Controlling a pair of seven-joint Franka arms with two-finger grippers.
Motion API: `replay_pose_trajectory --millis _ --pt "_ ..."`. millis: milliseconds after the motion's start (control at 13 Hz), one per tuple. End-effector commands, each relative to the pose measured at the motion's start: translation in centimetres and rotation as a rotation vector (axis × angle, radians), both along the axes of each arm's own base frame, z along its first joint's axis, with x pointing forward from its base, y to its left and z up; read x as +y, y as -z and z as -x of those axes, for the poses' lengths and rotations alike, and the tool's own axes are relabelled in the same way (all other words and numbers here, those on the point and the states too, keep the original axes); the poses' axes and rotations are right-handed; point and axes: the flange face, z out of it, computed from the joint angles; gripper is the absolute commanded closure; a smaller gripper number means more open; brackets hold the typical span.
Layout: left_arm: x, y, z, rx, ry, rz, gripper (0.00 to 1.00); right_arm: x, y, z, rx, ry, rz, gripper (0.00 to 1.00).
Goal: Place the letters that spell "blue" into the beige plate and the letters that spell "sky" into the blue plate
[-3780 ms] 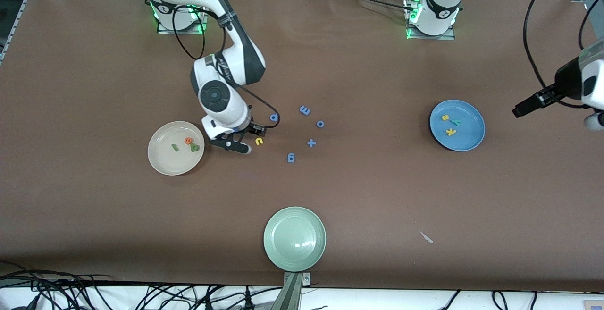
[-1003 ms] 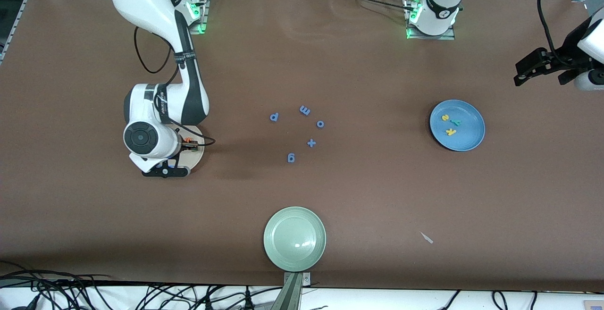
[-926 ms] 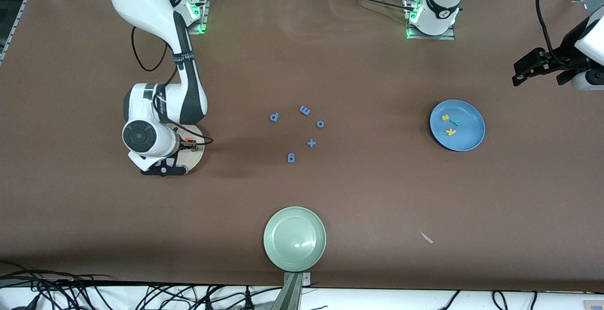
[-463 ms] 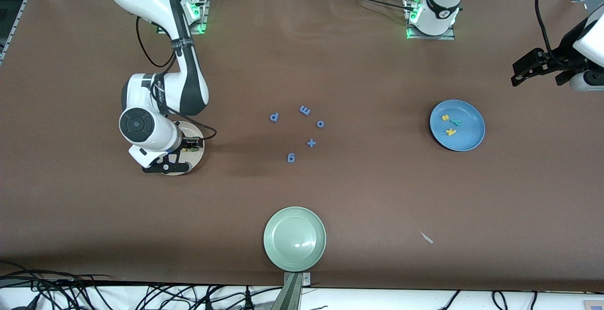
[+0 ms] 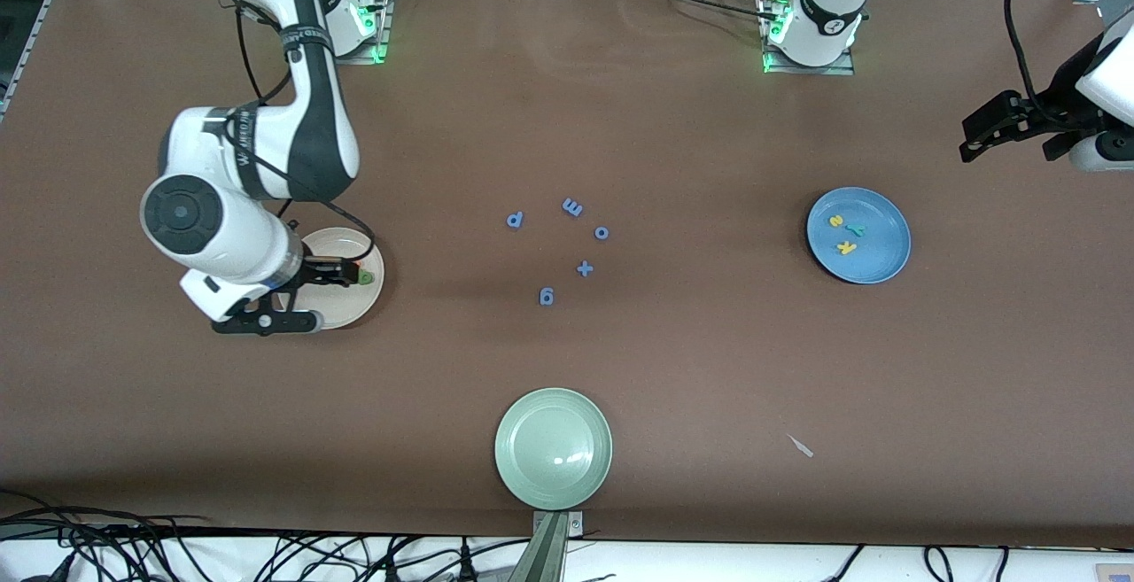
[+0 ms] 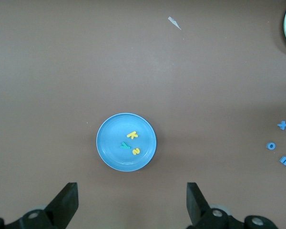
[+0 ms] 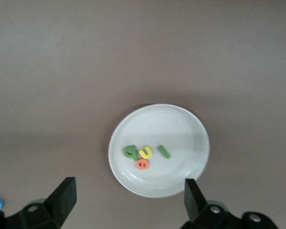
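Beige plate [image 7: 190, 126] sits directly under my right hand [image 7: 126, 202], which hangs empty, fingers spread; b, l, u, e [image 7: 143, 157] lie inside it. Left hand [image 6: 131, 202] waits, spread, above the blue plate [image 6: 109, 152] holding s, k, y [image 6: 130, 142].

Cream-beige plate [image 7: 181, 129] with green b [image 7: 130, 152], yellow u [image 7: 146, 152], orange e [image 7: 142, 164], green l [image 7: 164, 151]; mid-blue plate [image 6: 109, 152] with yellow k [image 6: 132, 135], teal y [image 6: 125, 145], yellow s [image 6: 136, 151]; brown table [image 5: 709, 369].

green plate [image 5: 553, 448]: near the front edge of the table
blue letters [image 5: 571, 207]: lying mid-table
white scrap [image 5: 801, 446]: on the table
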Motion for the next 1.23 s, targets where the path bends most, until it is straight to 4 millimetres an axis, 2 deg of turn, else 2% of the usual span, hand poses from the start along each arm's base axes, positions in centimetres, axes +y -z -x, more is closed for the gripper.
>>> replay_pose_trajectory --millis 0,77,154,231,309,540,848,926,1080,1157 --pt "-0.3 -0.6 -0.1 -0.007 0.021 0.004 0.0 0.0 -5.3 0.3 -0.004 -0.011 -0.036 0.0" --pt "-0.3 -0.6 -0.1 -0.007 0.021 0.004 0.0 0.3 -6.3 0.6 0.009 -0.015 -0.037 0.0" --pt "-0.3 -0.6 -0.1 -0.005 0.022 0.002 0.0 0.3 -8.6 1.2 -0.013 -0.007 -0.069 0.0" --pt "-0.2 -0.6 -0.1 -0.007 0.019 0.002 0.0 -0.1 -9.8 1.7 -0.016 -0.018 -0.089 0.0" --pt "-0.2 -0.6 -0.1 -0.005 0.019 0.002 0.0 -1.9 -11.1 2.1 -0.005 -0.014 -0.108 0.0" --pt "-0.2 -0.6 -0.1 -0.007 0.019 0.002 0.0 -4.6 -15.6 4.6 -0.011 -0.074 -0.077 0.0" --pt "-0.3 -0.7 -0.1 -0.008 0.021 0.002 0.0 -9.5 -18.4 8.6 -0.017 -0.04 -0.113 0.0" --pt "-0.3 -0.6 -0.1 -0.007 0.022 0.002 0.0 -9.6 -19.0 9.6 -0.023 -0.048 -0.094 0.0" --pt "-0.2 -0.7 -0.1 -0.008 0.019 0.005 0.0 -9.5 -19.4 10.1 -0.031 -0.057 -0.058 0.0" --pt "-0.3 -0.6 -0.1 -0.007 0.021 0.005 0.0 -10.3 -19.3 10.4 -0.027 -0.045 -0.057 0.0"
